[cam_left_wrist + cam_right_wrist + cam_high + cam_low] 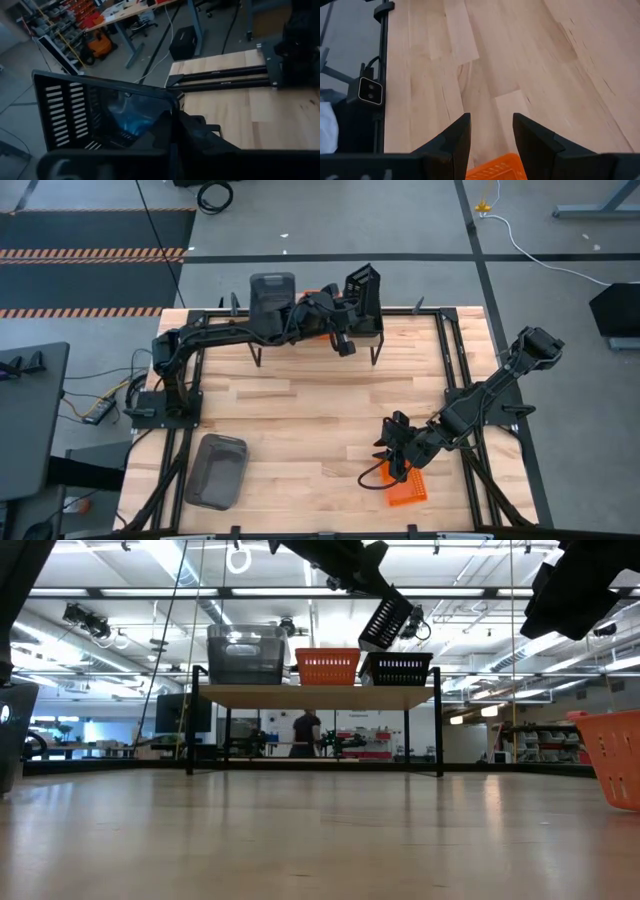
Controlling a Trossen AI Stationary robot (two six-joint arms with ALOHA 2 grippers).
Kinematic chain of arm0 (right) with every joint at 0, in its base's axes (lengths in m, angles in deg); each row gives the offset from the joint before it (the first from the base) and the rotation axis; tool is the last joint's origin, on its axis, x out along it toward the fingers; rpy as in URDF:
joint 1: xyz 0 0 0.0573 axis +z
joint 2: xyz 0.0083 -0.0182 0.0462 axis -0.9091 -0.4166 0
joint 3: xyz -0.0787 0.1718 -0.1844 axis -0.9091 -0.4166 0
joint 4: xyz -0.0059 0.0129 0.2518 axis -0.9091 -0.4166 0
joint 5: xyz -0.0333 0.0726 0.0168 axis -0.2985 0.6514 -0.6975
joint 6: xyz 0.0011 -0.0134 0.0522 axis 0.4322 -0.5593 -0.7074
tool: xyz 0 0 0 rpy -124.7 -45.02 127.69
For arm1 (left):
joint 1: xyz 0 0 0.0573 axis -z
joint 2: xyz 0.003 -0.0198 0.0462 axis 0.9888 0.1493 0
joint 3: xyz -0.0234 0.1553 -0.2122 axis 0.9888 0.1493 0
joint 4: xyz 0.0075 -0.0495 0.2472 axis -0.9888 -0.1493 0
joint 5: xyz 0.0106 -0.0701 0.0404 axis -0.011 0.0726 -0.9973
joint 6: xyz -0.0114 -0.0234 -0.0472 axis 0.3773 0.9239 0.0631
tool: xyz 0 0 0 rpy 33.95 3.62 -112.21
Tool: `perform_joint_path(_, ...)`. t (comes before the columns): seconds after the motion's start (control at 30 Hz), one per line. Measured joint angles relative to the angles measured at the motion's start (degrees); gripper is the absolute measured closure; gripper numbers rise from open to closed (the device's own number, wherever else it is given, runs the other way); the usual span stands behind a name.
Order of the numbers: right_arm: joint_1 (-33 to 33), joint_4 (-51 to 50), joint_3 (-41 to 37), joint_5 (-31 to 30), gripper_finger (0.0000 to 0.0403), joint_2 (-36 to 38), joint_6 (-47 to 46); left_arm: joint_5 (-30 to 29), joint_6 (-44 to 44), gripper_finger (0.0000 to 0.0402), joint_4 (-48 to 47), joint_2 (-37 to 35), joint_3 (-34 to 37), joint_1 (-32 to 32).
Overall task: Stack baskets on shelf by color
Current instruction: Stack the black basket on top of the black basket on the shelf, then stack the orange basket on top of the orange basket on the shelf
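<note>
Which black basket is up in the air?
The tilted black basket held by the left gripper above the shelf. The other black basket sits flat on the shelf beside the orange one.

The high view looks straight down from well above on the whole plank tabletop point(300, 420), the shelf point(400, 330) at its far edge. The low view sits at tabletop height, facing level across the wood to that same shelf point(315, 696) and the room behind. Each wrist view rides close: the left against a tilted black basket point(100, 117), the right just above an orange basket point(497, 169), which the high view also shows point(408, 485).
</note>
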Motion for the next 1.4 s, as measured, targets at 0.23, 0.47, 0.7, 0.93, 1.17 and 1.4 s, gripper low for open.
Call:
perform_joint_path(0.23, 0.0, 0.0, 0.0, 0.0, 0.0249, 0.0, 0.0, 0.0, 0.5, 0.0347, -0.3, 0.0, 0.0, 0.0)
perform_joint_path(0.47, 0.0, 0.1, 0.0, 0.0, 0.0249, 0.0, 0.0, -0.3, 1.3, 0.0321, -1.3, 0.0, 0.0, -0.2)
perform_joint_path(0.7, 0.0, 0.1, 0.0, 0.0, 0.0249, 0.0, 0.0, -0.9, 1.3, 0.0304, -1.3, 0.0, 0.0, -0.2)
perform_joint_path(0.93, 0.0, 0.1, 0.0, 0.4, 0.0249, 0.0, -0.3, -0.9, 1.1, 0.0303, -2.5, -1.0, 0.0, 0.3)
perform_joint_path(1.17, 0.8, -0.2, 0.0, 11.4, 0.0249, 0.0, -3.0, 9.1, 1.4, 0.0307, -10.5, -6.8, 0.0, 3.1)
perform_joint_path(1.4, 5.0, -0.1, 0.0, 16.6, 0.0249, 0.0, -4.6, 16.3, 4.0, 0.0308, -11.2, -10.4, 0.0, 7.0)
